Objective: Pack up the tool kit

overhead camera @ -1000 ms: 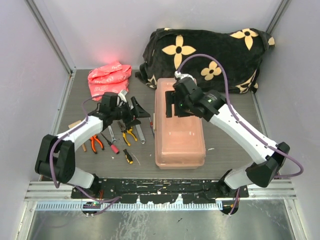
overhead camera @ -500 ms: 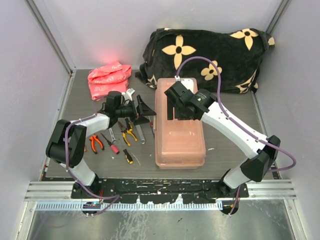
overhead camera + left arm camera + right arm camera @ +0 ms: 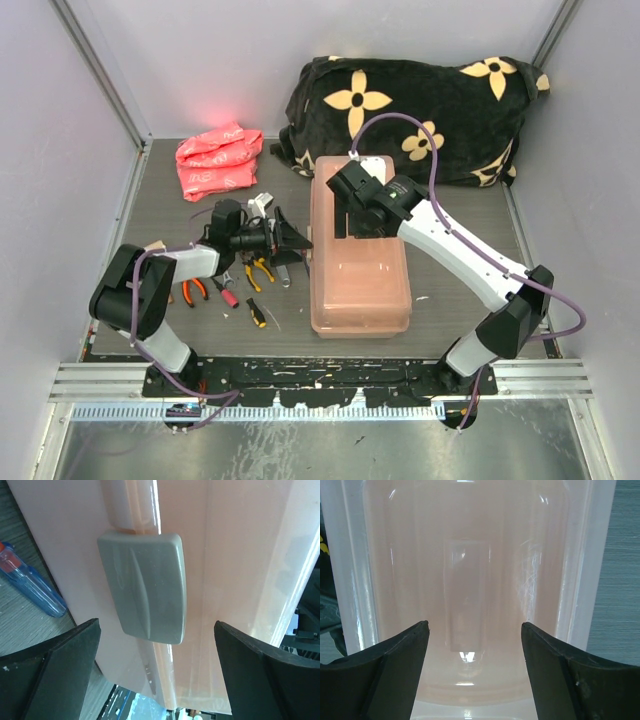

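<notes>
The toolbox [image 3: 360,290] is salmon-pink and translucent; it lies flat with its lid down, long side running away from the arms; a grey latch [image 3: 142,587] sits flush on its left wall; just left lie orange pliers [image 3: 192,288], yellow pliers [image 3: 262,268], a wrench [image 3: 281,270], a pink screwdriver [image 3: 228,295] and a blue screwdriver [image 3: 32,587].

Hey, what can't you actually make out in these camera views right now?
- Toolbox contents: in the top and right wrist views, its cloudy pink plastic hides them.
- Hand tools: in the top view, the left end effector covers parts of them, and the rest are too small to sort.
- Blue screwdriver: in the left wrist view, it is cut off by the left edge.
</notes>
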`<state>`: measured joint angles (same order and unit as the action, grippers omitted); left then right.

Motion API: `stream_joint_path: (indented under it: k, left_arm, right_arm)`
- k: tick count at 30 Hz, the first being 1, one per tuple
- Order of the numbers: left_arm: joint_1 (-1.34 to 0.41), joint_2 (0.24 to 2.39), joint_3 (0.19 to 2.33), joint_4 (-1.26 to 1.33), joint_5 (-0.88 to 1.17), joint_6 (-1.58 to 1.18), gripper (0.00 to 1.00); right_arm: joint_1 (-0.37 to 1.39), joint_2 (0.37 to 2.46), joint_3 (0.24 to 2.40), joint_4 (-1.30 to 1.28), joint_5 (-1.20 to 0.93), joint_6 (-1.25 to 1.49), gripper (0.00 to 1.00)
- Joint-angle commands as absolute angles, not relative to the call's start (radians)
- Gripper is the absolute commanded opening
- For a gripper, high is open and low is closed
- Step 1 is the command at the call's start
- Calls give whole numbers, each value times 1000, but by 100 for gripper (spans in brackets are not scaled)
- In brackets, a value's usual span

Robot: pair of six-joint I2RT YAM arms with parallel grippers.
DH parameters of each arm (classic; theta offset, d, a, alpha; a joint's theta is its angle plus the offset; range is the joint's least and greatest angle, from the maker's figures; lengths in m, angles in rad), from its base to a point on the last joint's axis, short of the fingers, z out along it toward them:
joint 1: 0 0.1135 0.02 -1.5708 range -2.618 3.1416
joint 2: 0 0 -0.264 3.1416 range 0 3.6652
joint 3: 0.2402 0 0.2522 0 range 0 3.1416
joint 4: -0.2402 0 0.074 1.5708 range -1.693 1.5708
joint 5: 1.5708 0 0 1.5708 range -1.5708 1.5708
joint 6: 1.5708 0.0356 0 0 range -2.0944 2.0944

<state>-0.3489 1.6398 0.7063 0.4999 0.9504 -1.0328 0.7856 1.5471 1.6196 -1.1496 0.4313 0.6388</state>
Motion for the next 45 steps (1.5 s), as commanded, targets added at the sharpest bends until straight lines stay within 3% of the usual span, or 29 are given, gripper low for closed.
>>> stream_joint_path:
  k: [1,13,36,45]
  left_arm:
    - [-368,1597,688,630,982,-1039,98]
    - [-377,1753,694,938,1000,-1223,92]
    - [-451,1849,716,1036,959,-1303,90]
    - [-456,1864,727,1097,927,-1380,88]
  right_arm:
    - [764,1584,1678,-1208,457,645,78]
    - [764,1608,1689,-1278,461,656,74]
    - [752,1592,1652,-1274,435,649,74]
    - [752,1575,1586,-1264,401,656,68]
